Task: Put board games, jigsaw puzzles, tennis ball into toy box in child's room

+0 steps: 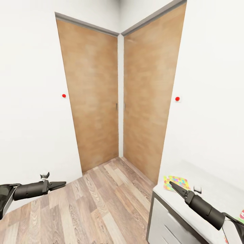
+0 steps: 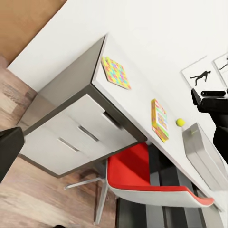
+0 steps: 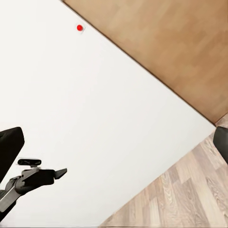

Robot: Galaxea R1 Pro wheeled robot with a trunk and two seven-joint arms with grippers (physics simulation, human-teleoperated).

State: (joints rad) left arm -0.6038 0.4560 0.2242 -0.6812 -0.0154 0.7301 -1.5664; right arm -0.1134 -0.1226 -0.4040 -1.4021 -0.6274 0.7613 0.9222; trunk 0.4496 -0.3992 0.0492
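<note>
Right hand (image 1: 173,186), open, over table (image 1: 210,189) edge beside jigsaw puzzle (image 1: 177,182).

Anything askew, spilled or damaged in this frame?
Nothing stands out. One jigsaw lies flat near the table's corner, a board game sits further along, with the ball beside the toy box. Both doors look shut. The left gripper and right gripper hold nothing.
</note>
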